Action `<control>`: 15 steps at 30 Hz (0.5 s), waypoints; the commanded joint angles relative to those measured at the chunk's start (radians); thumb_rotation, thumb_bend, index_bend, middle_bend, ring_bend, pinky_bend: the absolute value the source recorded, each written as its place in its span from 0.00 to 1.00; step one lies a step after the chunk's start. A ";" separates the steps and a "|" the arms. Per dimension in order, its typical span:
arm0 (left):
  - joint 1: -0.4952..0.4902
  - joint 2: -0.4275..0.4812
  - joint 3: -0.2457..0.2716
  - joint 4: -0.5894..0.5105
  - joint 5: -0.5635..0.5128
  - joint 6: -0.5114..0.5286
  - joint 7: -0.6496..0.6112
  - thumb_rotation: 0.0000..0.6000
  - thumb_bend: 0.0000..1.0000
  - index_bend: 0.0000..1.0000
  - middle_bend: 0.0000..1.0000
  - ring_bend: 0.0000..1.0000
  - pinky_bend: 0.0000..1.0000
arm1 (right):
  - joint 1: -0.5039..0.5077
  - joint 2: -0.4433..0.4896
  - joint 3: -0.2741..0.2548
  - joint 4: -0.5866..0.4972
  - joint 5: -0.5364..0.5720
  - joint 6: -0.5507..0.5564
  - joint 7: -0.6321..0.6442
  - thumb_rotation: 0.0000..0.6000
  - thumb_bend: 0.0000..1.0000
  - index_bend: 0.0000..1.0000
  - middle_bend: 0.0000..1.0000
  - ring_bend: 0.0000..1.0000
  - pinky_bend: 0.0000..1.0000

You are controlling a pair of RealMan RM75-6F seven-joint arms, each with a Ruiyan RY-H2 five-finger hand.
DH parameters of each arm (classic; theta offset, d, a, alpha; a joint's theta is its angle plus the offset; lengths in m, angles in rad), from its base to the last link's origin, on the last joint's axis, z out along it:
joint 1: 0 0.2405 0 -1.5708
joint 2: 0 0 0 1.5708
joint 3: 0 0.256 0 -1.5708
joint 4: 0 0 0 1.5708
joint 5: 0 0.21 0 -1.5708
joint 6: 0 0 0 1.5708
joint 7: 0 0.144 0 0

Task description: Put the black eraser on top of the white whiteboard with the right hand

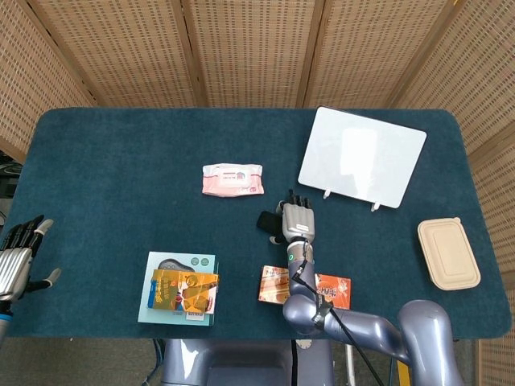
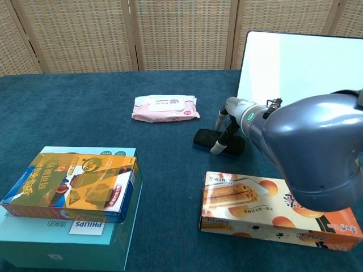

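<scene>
So the right hand (image 1: pixel 295 219) is sitting right on top of the black eraser (image 2: pixel 218 141), fingers pointing toward 12 o'clock. From the chest view the fingers (image 2: pixel 222 136) reach down onto the eraser, but I honestly can't tell if it's properly clamped or just touching. The eraser lies flat on the blue counter (image 1: pixel 121 161), near the middle. The white whiteboard (image 1: pixel 362 156) sits at about 1 o'clock from it, apart from it. The left hand (image 1: pixel 20 256) hangs at the counter's 9 o'clock edge, fingers spread, holding nothing. A pink wipes pack (image 1: pixel 232 179) lies at 11 o'clock from the eraser.
</scene>
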 commanded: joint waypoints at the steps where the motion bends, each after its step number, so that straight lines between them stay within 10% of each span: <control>1: 0.000 0.001 0.000 0.000 0.000 -0.001 -0.002 1.00 0.30 0.00 0.00 0.00 0.00 | -0.002 0.000 0.001 0.000 -0.001 0.001 -0.001 1.00 0.18 0.35 0.00 0.00 0.00; 15: 0.001 0.005 0.001 -0.004 0.001 0.000 -0.011 1.00 0.30 0.00 0.00 0.00 0.00 | -0.011 -0.007 0.004 -0.004 -0.018 0.013 0.000 1.00 0.20 0.43 0.00 0.00 0.00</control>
